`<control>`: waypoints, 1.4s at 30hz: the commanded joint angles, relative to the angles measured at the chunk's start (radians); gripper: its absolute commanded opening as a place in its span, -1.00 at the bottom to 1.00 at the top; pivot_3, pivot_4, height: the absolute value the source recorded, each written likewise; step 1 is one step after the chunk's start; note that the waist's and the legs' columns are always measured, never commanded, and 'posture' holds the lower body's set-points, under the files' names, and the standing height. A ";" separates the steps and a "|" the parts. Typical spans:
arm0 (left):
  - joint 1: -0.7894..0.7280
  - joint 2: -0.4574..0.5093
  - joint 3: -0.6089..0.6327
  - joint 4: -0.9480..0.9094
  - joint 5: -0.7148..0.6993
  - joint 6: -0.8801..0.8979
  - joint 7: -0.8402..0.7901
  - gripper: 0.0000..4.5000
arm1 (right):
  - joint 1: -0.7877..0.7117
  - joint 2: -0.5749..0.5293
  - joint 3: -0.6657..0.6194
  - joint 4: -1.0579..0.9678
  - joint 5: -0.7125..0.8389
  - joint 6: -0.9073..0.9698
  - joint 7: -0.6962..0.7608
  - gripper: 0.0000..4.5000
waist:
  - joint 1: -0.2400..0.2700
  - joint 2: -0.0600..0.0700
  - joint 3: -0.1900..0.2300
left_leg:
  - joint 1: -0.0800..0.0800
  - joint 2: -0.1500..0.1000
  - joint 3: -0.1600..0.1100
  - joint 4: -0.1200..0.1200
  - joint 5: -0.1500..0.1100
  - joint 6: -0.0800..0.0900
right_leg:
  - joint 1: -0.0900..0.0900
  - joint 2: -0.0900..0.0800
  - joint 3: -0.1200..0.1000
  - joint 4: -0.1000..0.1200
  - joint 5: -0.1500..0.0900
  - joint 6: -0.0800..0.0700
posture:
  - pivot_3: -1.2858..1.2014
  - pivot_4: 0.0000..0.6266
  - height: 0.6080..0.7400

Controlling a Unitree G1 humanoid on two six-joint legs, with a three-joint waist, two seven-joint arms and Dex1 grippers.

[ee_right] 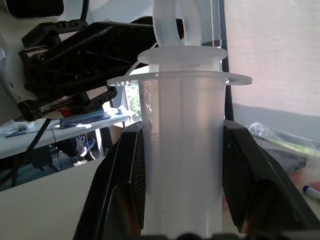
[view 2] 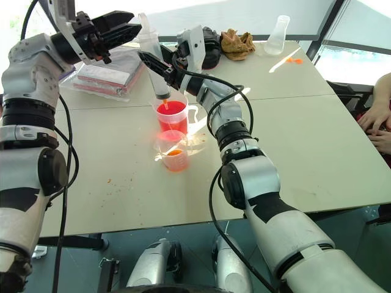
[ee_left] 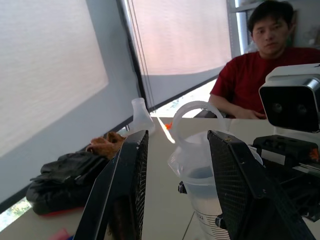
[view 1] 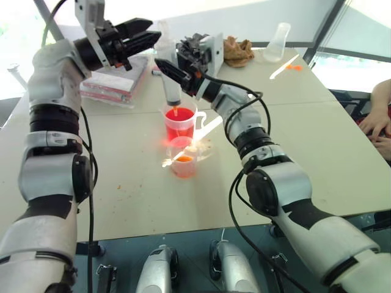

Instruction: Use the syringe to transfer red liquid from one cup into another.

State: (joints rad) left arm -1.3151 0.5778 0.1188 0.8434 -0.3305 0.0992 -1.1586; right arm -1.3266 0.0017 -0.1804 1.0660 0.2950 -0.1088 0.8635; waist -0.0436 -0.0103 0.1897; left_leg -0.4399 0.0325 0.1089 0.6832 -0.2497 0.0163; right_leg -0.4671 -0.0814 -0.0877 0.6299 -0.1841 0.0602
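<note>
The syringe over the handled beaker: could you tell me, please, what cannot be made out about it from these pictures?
- Syringe contents: the barrel is too small and glary in the head views, and its lower end is out of sight in the right wrist view.
- Orange tip: whether it touches the red liquid in the beaker is too small to tell.
- Plunger ring: cut off by the right wrist view's top edge.

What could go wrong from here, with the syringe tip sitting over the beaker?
1. The left tool is open right beside the plunger; a misjudged closing could knock the syringe askew in the right tool.
2. The short cup stands right against the red-filled beaker; a bump from the syringe tip could tip either one.
</note>
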 commanded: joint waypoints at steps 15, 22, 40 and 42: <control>-0.063 -0.071 -0.049 0.147 0.143 -0.185 0.010 -0.43 | 0.059 0.066 0.046 -0.093 -0.015 -0.029 -0.011 -0.35 | 0.000 0.000 0.000 | 0.000 0.000 0.000 0.000 0.000 0.001 | 0.000 0.000 0.000 0.000 0.000 0.000 | 0.03 -0.52 1.00; -0.051 -0.097 -0.034 0.164 0.149 -0.214 0.009 -0.86 | 0.079 0.079 0.057 -0.101 -0.029 -0.041 -0.027 -0.35 | 0.002 0.000 0.000 | 0.000 0.000 0.000 0.000 -0.001 0.001 | 0.000 0.000 0.000 0.000 0.000 0.000 | 0.03 -0.52 1.00; -0.117 -0.136 0.055 0.200 0.106 -0.233 0.101 -1.00 | 0.122 0.093 0.071 -0.068 -0.060 -0.089 -0.046 -0.35 | 0.000 0.000 0.000 | 0.000 0.000 -0.001 0.000 -0.001 0.001 | 0.000 0.000 0.000 0.000 0.000 0.000 | 0.03 -0.52 1.00; -0.122 -0.137 0.062 0.205 0.104 -0.232 0.107 -1.00 | 0.124 0.093 0.073 -0.064 -0.061 -0.092 -0.048 -0.35 | 0.000 0.000 0.000 | 0.000 0.000 -0.001 0.000 -0.001 0.001 | 0.000 0.000 0.000 0.000 0.000 0.000 | 0.03 -0.52 1.00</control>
State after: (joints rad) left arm -1.3594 0.4508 0.1400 1.0759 -0.1852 -0.1158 -1.0991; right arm -1.1941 0.0473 -0.1583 1.0267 0.2577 -0.1893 0.7813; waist -0.0435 -0.0104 0.1897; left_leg -0.4401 0.0323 0.1080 0.6834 -0.2504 0.0178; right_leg -0.4671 -0.0815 -0.0878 0.6300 -0.1841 0.0602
